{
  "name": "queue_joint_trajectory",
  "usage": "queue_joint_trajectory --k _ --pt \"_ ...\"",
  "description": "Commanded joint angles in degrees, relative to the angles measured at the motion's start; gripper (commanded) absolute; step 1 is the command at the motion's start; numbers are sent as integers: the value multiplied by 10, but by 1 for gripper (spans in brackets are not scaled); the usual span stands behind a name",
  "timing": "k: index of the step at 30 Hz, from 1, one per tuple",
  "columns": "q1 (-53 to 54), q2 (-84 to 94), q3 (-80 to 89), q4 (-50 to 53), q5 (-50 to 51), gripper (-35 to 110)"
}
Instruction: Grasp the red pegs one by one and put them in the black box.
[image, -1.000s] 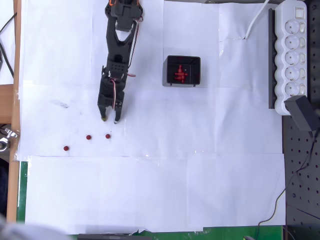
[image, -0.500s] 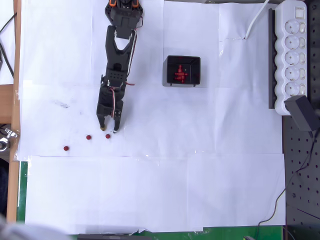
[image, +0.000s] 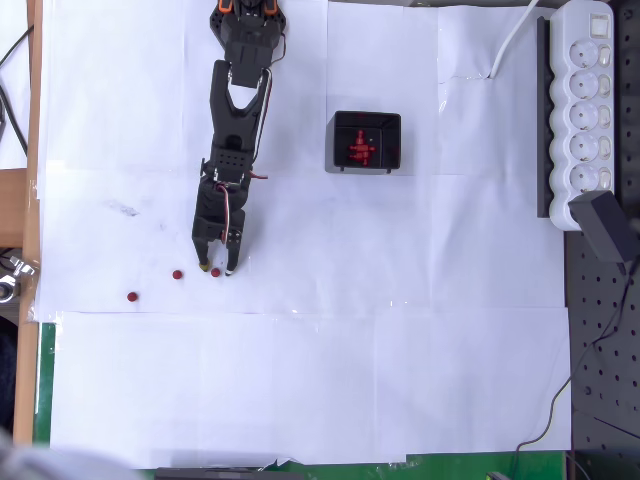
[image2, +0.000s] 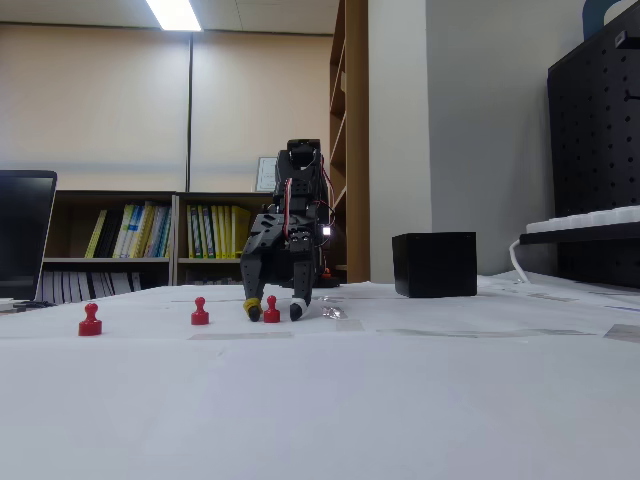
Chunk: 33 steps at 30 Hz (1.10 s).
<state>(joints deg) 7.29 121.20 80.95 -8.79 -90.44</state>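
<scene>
Three red pegs stand on the white paper: one (image: 215, 272) (image2: 271, 310) between my fingertips, one (image: 177, 274) (image2: 200, 312) just to its left, and one (image: 132, 297) (image2: 90, 320) farther left. My black gripper (image: 216, 270) (image2: 274, 311) is down at the table, open, its jaws on either side of the first peg without closing on it. The black box (image: 366, 142) (image2: 434, 264) sits to the right of the arm in the overhead view and holds several red pegs.
A white power strip (image: 586, 108) lies along the right edge with a black adapter (image: 606, 226) plugged in. A wooden table edge (image: 30, 150) runs down the left. White paper (image: 320, 380) covers nearly the whole table.
The gripper has reached forward and down from behind the pegs until its open fingertips straddle the rightmost peg. The pegs and box have not moved.
</scene>
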Motion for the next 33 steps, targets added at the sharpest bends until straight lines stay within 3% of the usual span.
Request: queue_joint_trajectory --k 1,11,16,23,25,33 --pt "3 13 11 -7 -4 13" --pt "6 18 17 -6 1 12" --pt "8 18 17 -5 4 1" --pt "9 15 17 20 -2 0" --pt "8 -26 20 106 -17 0" --pt "-93 -325 118 725 -148 0"
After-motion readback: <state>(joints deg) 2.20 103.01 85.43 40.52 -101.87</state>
